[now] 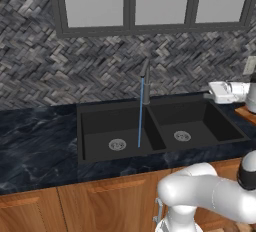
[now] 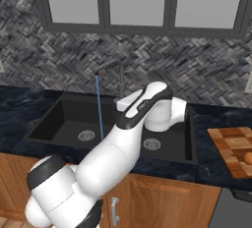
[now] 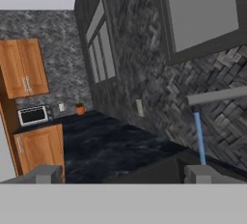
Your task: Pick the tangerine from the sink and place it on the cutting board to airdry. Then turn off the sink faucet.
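Water streams from the sink faucet [image 1: 145, 78]; end effector [image 3: 123, 174] open, empty; no legible writing.

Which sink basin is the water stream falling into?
The left basin of the sink: the thin blue stream from the faucet ends on its floor beside that basin's drain. The right basin has no stream in it.

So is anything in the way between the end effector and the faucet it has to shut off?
Nothing visible. The open end effector is off to the right of the faucet, above the back edge of the sink, with only bare space between them.
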Controlling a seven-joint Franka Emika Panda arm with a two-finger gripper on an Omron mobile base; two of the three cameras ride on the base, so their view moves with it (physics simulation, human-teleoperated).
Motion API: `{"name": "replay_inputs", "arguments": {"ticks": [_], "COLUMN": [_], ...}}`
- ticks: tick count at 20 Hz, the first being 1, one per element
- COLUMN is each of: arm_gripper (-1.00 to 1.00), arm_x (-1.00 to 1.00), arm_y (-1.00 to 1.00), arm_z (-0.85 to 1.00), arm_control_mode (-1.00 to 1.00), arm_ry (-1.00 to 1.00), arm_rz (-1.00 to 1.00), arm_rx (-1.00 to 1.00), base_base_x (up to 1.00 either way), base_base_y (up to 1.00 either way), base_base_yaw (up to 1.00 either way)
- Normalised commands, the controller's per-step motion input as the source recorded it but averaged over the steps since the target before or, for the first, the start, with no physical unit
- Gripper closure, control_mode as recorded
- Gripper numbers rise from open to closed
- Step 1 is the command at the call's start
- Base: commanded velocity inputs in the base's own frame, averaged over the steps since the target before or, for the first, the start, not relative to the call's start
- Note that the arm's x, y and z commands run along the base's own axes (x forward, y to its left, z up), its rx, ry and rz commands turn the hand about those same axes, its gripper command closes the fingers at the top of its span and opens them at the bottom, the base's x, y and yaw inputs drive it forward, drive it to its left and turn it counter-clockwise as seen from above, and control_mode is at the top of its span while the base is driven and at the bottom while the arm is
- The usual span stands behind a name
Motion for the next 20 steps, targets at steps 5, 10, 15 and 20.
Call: {"name": "replay_inputs", "arguments": {"ticks": [5, 10, 15, 20], "arm_gripper": [-1.0, -1.0, -1.0, -1.0], "arm_x": [0.24, 0.2, 0.26, 0.28], "arm_y": [0.02, 0.05, 0.0, 0.0], "arm_z": [-0.05, -0.09, -0.36, -0.12], "arm_control_mode": [-1.0, -1.0, -1.0, -1.0], "arm_ry": [-0.01, -0.05, 0.0, -0.02], "arm_rz": [0.01, 0.02, 0.04, 0.13], "arm_rx": [0.0, 0.0, 0.0, 0.0], "base_base_x": [0.0, 0.0, 0.0, 0.0], "base_base_y": [0.0, 0.0, 0.0, 0.0], "base_base_yaw": [0.0, 0.0, 0.0, 0.0]}}
